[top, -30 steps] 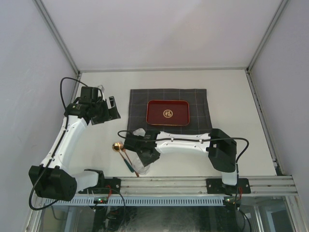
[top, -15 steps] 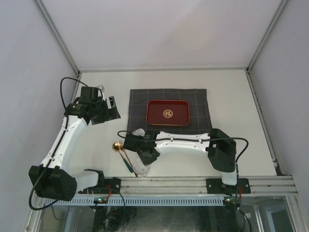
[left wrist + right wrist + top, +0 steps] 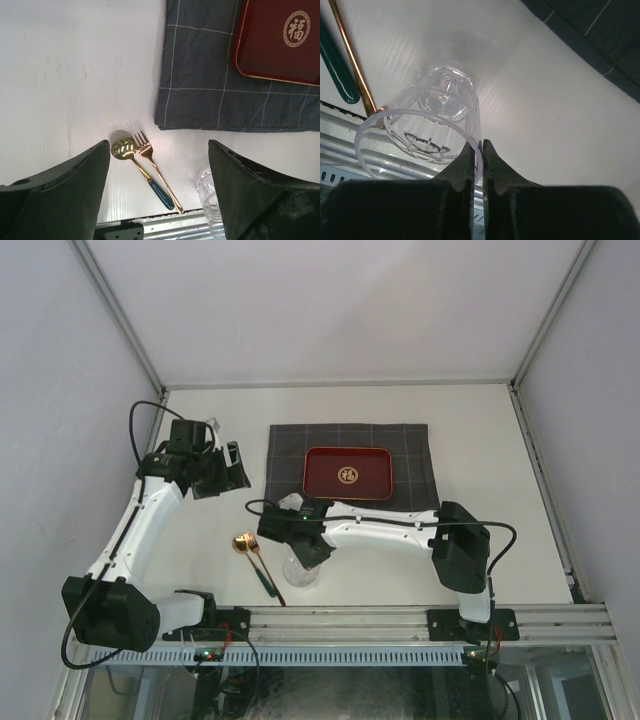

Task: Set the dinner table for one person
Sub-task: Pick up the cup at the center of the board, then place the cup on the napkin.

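Off-white rectangular dinner table (image 3: 500, 490) lies beneath the right gripper (image 3: 481, 150), clenched on a clear cut-glass tumbler (image 3: 435, 110) rim, while the left gripper (image 3: 159, 150) gapes empty.

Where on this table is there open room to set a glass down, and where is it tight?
Bare tabletop runs right of the checked cloth and in a strip behind it. The cloth is uncovered either side of the red tray. Tight: the near edge, where spoon, fork, glass and right gripper bunch together.
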Tool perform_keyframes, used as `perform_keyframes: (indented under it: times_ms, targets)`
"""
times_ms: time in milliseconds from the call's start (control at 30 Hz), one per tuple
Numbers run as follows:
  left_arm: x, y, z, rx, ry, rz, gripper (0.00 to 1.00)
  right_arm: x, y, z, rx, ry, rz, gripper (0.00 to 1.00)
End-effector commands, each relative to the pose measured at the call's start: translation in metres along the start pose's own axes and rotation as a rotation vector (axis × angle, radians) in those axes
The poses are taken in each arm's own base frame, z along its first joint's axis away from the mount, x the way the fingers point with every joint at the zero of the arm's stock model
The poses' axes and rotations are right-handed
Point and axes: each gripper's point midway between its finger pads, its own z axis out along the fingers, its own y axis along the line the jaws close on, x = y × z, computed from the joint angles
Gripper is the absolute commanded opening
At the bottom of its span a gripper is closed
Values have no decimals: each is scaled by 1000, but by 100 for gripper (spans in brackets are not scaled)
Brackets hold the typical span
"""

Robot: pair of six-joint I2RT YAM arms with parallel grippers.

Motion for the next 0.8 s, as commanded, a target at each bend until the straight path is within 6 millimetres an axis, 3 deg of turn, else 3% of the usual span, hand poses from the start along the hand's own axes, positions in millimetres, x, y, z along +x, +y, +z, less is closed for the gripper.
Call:
perform_keyframes:
  times_ms: [0,267,767]
  targets:
    - [-8,-4,2,27,-23,19,82,-32,-18,-36,7,-115,22,0]
    - [-9,-5,7,33,-9,19,80,-62,-64,-61,59,-172,82,0]
    - [-18,-3,15,14,11,2,77,-131,-228,-64,167,-295,366,0]
